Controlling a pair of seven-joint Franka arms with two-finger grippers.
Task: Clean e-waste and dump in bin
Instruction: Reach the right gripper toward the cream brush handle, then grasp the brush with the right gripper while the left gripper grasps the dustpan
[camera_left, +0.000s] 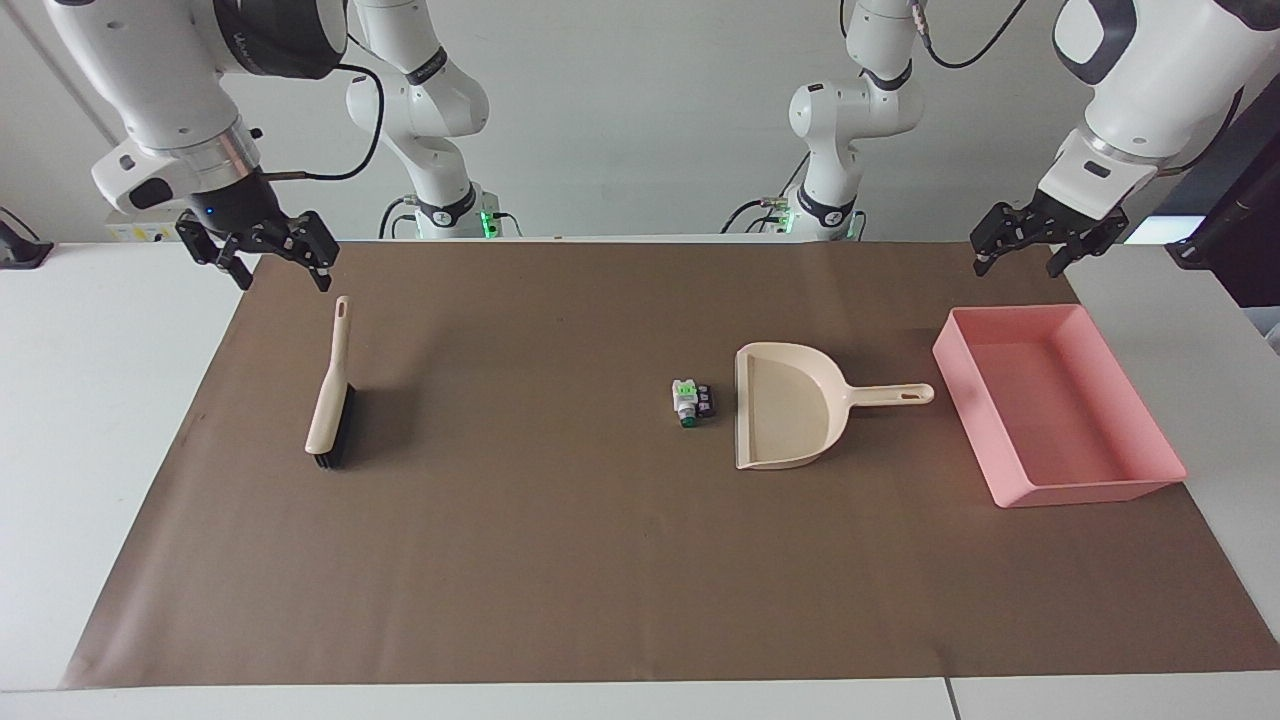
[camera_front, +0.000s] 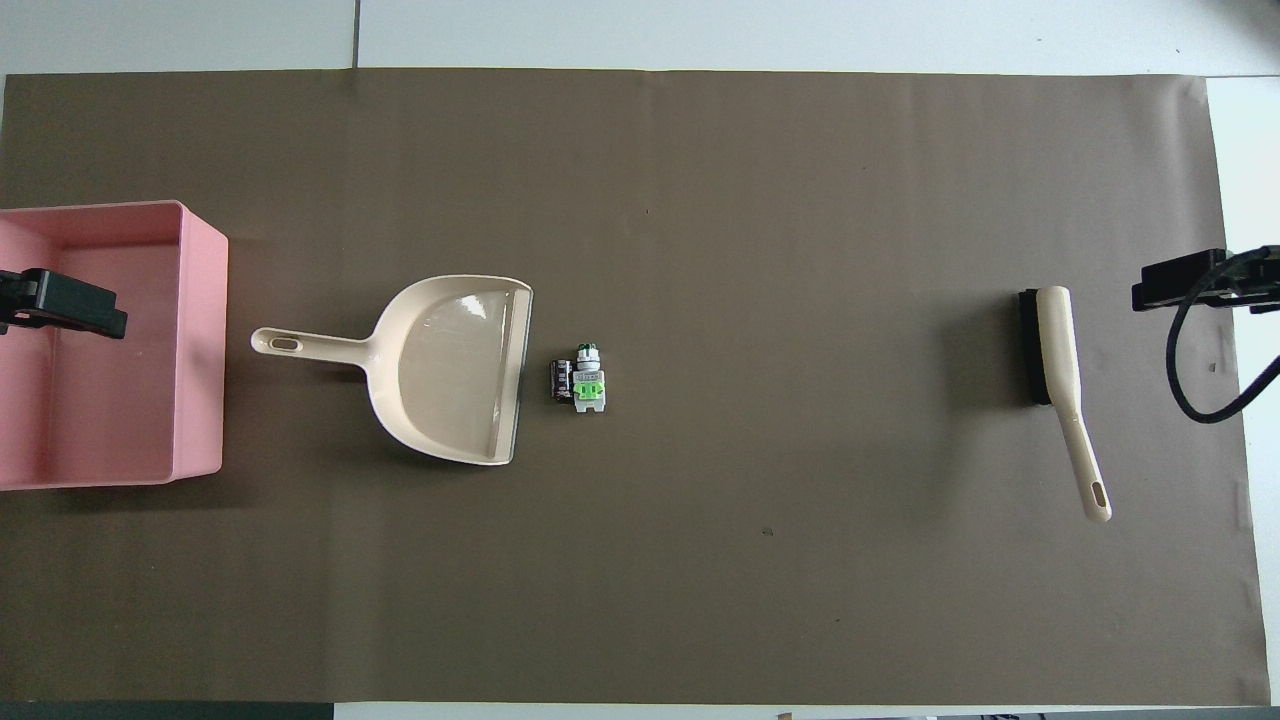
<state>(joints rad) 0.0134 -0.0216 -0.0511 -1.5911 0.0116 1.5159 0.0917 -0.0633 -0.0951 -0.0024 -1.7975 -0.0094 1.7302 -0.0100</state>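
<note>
The e-waste (camera_left: 692, 402) (camera_front: 580, 380) is a small cluster of white, green and dark bits on the brown mat, just off the mouth of the beige dustpan (camera_left: 790, 405) (camera_front: 450, 365). The pink bin (camera_left: 1090, 490) (camera_front: 205, 340) stands beside the dustpan's handle, toward the left arm's end of the table. A beige brush (camera_left: 330, 400) (camera_front: 1060, 350) lies toward the right arm's end. My right gripper (camera_left: 282, 270) (camera_front: 1190, 280) hangs open in the air over the mat by the brush. My left gripper (camera_left: 1017, 265) (camera_front: 60, 305) hangs open above the bin. Neither holds anything.
The brown mat (camera_left: 560, 560) covers most of the white table (camera_left: 90, 420). Two more white arm bases (camera_left: 440, 210) stand at the robots' end of the table.
</note>
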